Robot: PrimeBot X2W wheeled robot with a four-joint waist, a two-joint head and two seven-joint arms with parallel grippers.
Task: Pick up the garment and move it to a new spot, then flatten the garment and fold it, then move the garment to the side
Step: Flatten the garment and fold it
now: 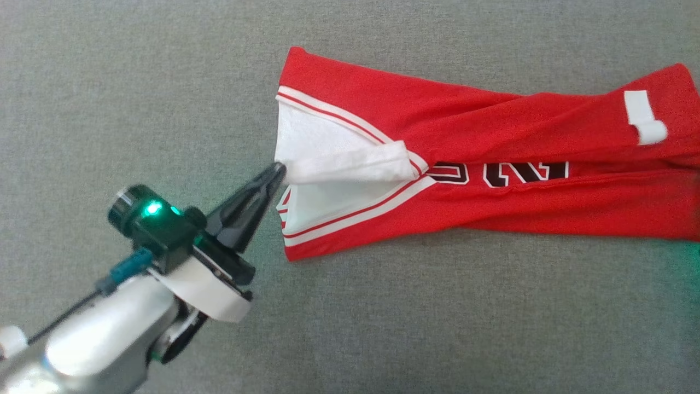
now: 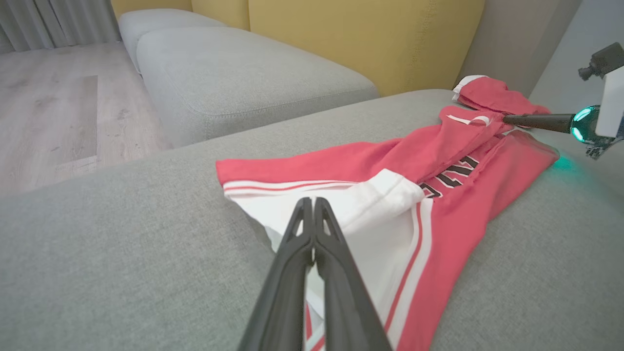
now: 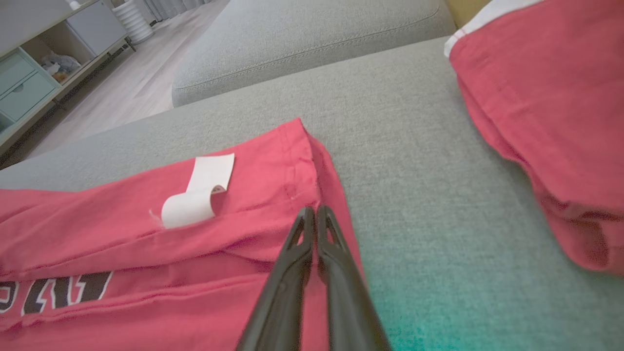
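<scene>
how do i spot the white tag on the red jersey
On the grey cushion lies a red jersey. The white tag sits at the end nearest the right gripper. Unlike the striped white trim, it is a small plain strip, curled at one end.

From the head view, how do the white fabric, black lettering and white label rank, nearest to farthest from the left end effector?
1. white fabric, touching the left end effector.
2. black lettering, middle of the garment.
3. white label, far right end.
</scene>
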